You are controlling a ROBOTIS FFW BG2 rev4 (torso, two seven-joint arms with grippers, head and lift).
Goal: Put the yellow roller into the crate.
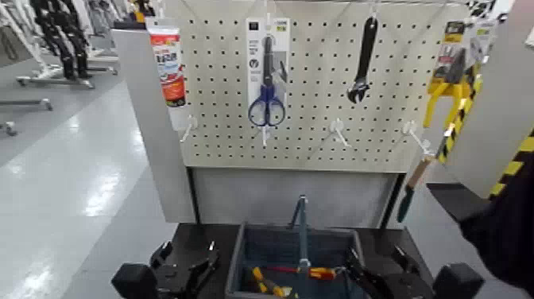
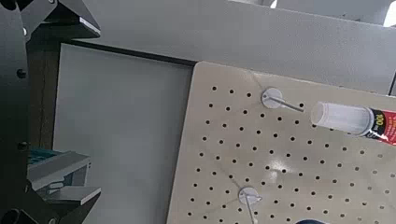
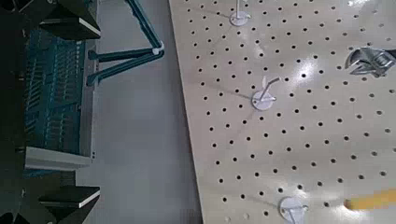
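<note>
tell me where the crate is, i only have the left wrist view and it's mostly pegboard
Observer: In the head view the crate sits low and centre, below the pegboard, between the left gripper and the right gripper.
Operator: is the roller on a hook
Observer: Not that I can see. The hooks hold scissors, a wrench and pliers.
Operator: is the right gripper holding anything
Observer: No. The right wrist view shows it open and empty, next to the crate.
</note>
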